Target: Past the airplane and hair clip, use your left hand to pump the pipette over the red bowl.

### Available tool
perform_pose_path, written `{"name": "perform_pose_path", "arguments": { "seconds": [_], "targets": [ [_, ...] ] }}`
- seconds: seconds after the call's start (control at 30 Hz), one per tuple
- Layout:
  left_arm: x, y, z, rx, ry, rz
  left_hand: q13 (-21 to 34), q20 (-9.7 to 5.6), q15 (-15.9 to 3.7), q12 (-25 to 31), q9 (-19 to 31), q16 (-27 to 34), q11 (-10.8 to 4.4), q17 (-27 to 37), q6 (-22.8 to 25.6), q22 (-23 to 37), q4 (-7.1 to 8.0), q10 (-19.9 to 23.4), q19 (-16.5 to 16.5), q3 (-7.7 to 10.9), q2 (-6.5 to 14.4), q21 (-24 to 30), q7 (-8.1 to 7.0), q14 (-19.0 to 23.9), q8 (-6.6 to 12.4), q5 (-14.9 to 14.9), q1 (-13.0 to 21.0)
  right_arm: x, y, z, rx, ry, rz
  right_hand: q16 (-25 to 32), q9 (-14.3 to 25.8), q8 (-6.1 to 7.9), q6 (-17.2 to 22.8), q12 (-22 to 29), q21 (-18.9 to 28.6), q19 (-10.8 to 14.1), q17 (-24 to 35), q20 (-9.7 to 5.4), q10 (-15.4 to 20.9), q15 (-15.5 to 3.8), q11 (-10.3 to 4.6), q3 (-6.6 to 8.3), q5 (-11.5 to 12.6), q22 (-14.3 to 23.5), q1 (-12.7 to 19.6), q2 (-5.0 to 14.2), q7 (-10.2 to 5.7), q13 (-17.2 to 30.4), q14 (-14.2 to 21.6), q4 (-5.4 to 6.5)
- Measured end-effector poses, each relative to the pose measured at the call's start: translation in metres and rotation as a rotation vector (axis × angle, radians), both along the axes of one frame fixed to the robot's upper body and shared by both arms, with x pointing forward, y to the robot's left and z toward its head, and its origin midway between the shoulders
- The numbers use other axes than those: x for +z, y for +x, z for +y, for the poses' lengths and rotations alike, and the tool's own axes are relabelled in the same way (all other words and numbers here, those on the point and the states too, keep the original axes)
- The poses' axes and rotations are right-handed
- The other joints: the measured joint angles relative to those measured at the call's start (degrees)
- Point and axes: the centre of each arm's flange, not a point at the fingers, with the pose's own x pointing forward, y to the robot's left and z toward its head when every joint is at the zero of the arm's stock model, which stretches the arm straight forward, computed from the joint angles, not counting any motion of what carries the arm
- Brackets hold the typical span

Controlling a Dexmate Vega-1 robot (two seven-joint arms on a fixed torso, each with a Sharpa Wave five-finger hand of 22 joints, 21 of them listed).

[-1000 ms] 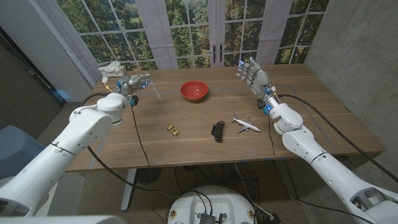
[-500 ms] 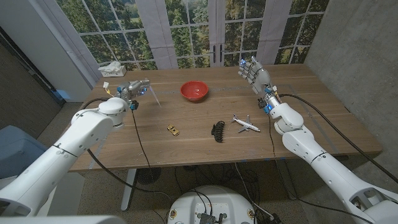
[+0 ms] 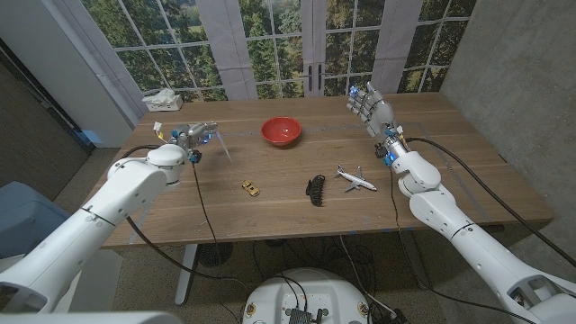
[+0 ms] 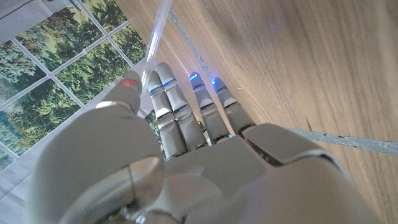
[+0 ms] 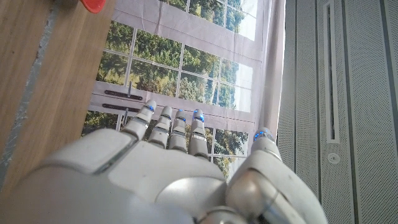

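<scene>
The red bowl (image 3: pixel 281 131) stands at the table's far middle; its rim also shows in the right wrist view (image 5: pixel 93 5). My left hand (image 3: pixel 193 137) hovers left of the bowl and holds a clear pipette (image 3: pixel 221 145), whose thin tip slants down toward the table. In the left wrist view the pipette (image 4: pixel 159 30) runs out between the thumb and the curled fingers (image 4: pixel 186 115) of my left hand (image 4: pixel 186 155). Nearer me lie the white toy airplane (image 3: pixel 356 178) and the black hair clip (image 3: pixel 314 189). My right hand (image 3: pixel 370 106) is raised at the far right, fingers apart and holding nothing.
A small yellow toy car (image 3: pixel 250 187) lies near the table's middle left. A white tissue box (image 3: pixel 162 99) sits at the far left corner. Windows stand behind the table (image 3: pixel 432 180).
My left hand has sunk a little with the pipette, whose tip has dipped lower. The right hand has shifted a little to the right.
</scene>
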Motion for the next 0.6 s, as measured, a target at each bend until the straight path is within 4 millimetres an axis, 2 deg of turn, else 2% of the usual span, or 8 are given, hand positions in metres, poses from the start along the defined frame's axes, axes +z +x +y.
{"name": "perform_pose_path", "arguments": {
  "seconds": [0.1,0.33,0.43,0.5,0.6],
  "targets": [
    [0.002,0.001,-0.001,-0.001,0.005,0.000,0.00,-0.20,0.11,-0.48,0.00,0.00,0.52,0.00,-0.76,0.00,-0.09,-1.12,-0.47,-0.37,-0.28,0.00,0.69,-0.69,-0.21,-0.03,-0.27,0.000,0.000,0.000,0.000,0.002,-0.002,-0.30,0.00,0.00,0.00,0.00,0.00,-0.19,0.00,-0.20,0.00,-0.01,0.00,0.00,0.00,0.00,0.47,0.47,0.00,0.00,-0.41,0.00],
    [-0.003,0.007,-0.001,0.018,0.041,0.065,-0.17,0.09,0.34,-0.93,0.00,0.00,0.53,0.00,-2.72,0.00,0.12,-2.96,-1.77,-1.26,-1.25,-0.61,0.75,-2.14,-0.42,-0.03,-0.60,-0.002,-0.003,-0.003,-0.002,0.007,-0.006,-0.33,0.00,0.00,-0.22,0.00,0.00,-0.41,0.00,0.03,-0.22,-0.01,-0.22,0.00,0.00,0.00,0.60,0.60,-0.22,0.00,-0.41,0.00],
    [0.001,0.008,-0.003,0.018,0.045,0.060,-0.29,0.12,0.23,-1.33,-0.18,0.00,0.72,0.00,-4.01,0.00,0.16,-4.00,-2.18,-1.42,-1.51,-0.75,0.84,-3.10,-0.70,-0.03,-0.45,-0.002,-0.003,-0.003,-0.002,0.008,-0.008,-0.33,0.00,0.00,-0.31,0.00,0.00,-0.60,0.00,0.22,-0.31,-0.03,-0.32,0.00,0.00,0.00,0.60,0.60,-0.31,0.00,-0.43,0.00],
    [-0.002,0.010,-0.002,0.025,0.057,0.091,-0.29,0.14,0.38,-1.50,-0.29,-0.08,0.82,0.00,-5.61,0.00,0.06,-5.81,-2.84,-1.79,-2.04,-0.82,0.98,-3.88,-0.87,-0.03,-0.53,-0.002,-0.003,-0.004,-0.002,0.009,-0.008,-0.33,0.00,0.00,-0.31,0.00,0.00,-0.60,0.01,0.22,-0.31,-0.22,-0.32,0.00,0.00,0.00,0.60,0.60,-0.31,0.00,-0.61,0.00],
    [-0.003,0.011,-0.002,0.026,0.073,0.116,-0.56,0.71,0.57,-1.77,-0.29,-0.25,1.01,0.00,-10.74,0.00,0.22,-11.64,-4.66,-2.62,-2.42,-1.25,1.27,-6.60,-1.11,-0.03,-0.67,-0.001,-0.003,-0.004,-0.002,0.009,-0.010,-0.33,0.00,0.00,-0.31,0.00,0.00,-0.60,-0.02,0.22,-0.31,-0.22,-0.31,0.00,0.00,0.00,0.60,0.60,-0.31,0.01,-0.61,0.00]
  ]
}}
